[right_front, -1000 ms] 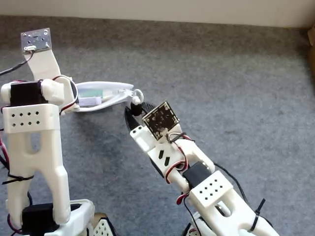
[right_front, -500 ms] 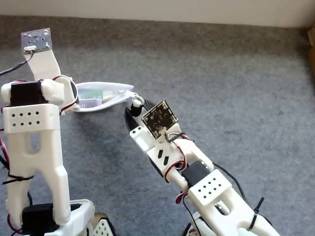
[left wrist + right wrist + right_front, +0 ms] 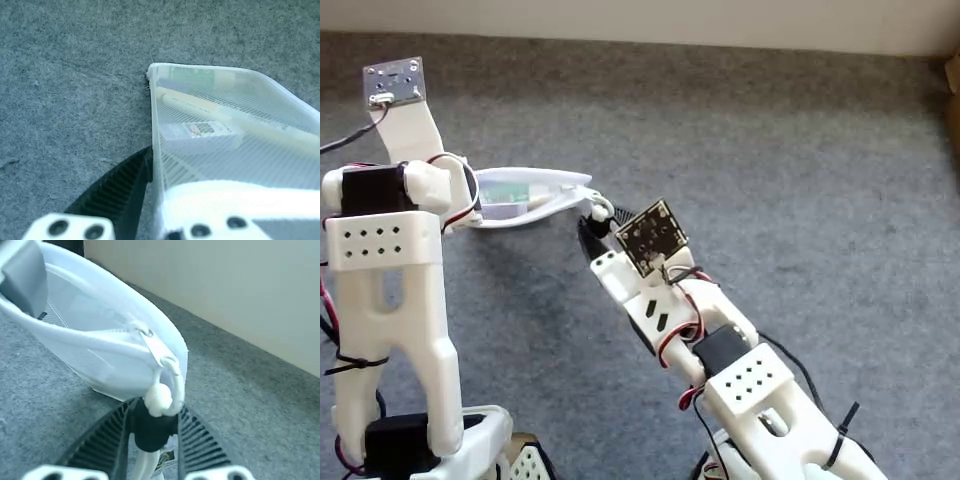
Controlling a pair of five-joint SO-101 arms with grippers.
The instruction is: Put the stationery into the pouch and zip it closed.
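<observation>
in the high view the left arm point(image 3: 390, 250) covers the left end of the pouch point(image 3: 535, 188) at middle left, and the stationery point(image 3: 505, 192) inside is too small to tell apart. the camera board point(image 3: 650, 238) at centre hides most of the right gripper point(image 3: 590, 218). in the left wrist view the pouch runs past the frame edge. in the right wrist view the zip pull point(image 3: 160, 390) is partly hidden between the fingers point(image 3: 117, 430), and the pouch's contents blur.

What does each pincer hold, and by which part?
The left pincer holds the pouch by its end; the right pincer holds the zipper pull by its cord end.
</observation>
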